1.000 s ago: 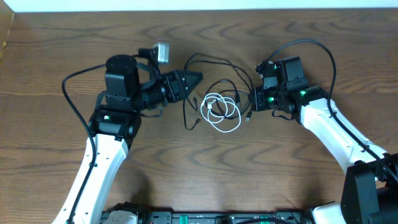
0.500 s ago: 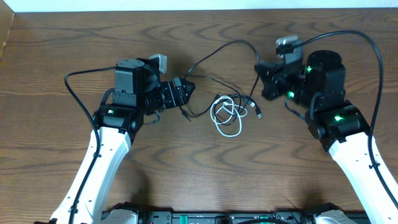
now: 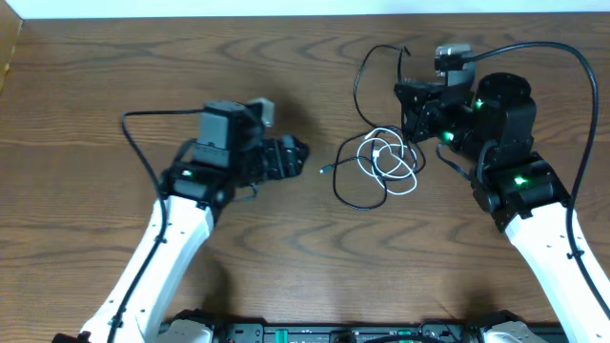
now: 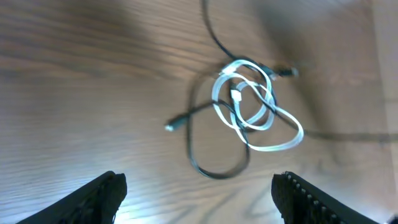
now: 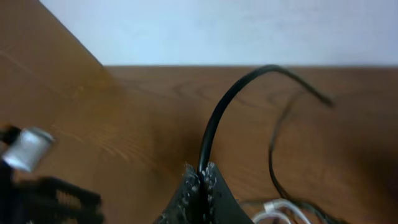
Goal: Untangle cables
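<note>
Left wrist: blurry cables point(image 4: 238, 94)

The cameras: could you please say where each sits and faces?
Overhead: above the table, looking straight down; left arm, right arm show.
Left wrist: on the left arm, looking down past the open left claw at the white cable.
Right wrist: looks low across the table; right claw pinches a black cable.
Shared: white cable, overhead and left wrist.

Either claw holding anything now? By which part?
Right claw is shut on the thin black cable, gripping the cord itself, back from its free end. Left claw is open, holding nothing.
</note>
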### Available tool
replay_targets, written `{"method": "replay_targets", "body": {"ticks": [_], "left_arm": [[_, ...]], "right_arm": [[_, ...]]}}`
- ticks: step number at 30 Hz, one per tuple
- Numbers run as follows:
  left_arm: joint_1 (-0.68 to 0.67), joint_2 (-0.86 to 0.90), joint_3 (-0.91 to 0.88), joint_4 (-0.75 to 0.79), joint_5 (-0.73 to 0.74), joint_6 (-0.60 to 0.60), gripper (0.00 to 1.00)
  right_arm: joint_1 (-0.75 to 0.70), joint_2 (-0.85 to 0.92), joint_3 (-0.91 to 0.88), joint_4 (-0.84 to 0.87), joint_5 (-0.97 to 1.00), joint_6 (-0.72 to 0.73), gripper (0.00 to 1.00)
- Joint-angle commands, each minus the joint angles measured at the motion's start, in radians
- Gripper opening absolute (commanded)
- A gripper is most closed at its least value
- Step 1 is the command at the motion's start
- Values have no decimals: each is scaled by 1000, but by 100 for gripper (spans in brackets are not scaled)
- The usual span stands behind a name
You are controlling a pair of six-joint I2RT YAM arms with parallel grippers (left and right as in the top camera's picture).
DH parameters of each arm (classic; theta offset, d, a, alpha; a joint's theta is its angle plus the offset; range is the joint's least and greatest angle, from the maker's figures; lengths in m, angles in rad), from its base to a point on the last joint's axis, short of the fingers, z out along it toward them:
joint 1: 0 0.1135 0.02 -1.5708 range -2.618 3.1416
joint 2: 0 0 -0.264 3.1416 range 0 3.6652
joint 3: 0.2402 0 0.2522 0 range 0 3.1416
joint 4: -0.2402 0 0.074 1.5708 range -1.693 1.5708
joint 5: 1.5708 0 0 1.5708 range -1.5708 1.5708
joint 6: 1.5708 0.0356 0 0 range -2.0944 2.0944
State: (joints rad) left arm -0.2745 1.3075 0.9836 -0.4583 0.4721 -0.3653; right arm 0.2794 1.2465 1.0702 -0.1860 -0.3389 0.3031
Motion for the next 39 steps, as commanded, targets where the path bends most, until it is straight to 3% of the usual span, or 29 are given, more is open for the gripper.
{"method": "replay_targets", "body": {"ticks": [1,4,8,11,14,15,17,20,24,32,36,39], "left_arm": [[-77,15,1,11,-31,13,80],[-105,48,1,11,-47,5,80],[-109,87,1,11,-47,6,80],[-109,90,1,11,-48,6,80],[-109,90,1,10,-108,6,80],[-109,90,1,10,-119,5,80],[-109,90,1,10,-119,6,80],[-109,90,1,10,-119,6,80],[-109,90,1,10,-124,6,80],[-109,90,1,10,-126,6,80],[-109,90,1,10,-126,6,80],[-109,90,1,10,-126,6,80]], "right_arm": [[3,-5,7,188,-73,82,1],[3,-5,7,465,-190,196,1],[3,-5,7,693,-198,280,1],[1,-5,7,579,-32,232,1],[1,-5,7,317,220,208,1],[1,-5,7,222,301,290,1],[1,-5,7,152,262,465,1],[1,-5,7,192,121,602,1],[1,-5,7,443,28,663,1],[1,-5,7,527,40,1175,1],[22,-5,7,526,-93,1184,1],[43,-5,7,382,-161,1092,1]]}}
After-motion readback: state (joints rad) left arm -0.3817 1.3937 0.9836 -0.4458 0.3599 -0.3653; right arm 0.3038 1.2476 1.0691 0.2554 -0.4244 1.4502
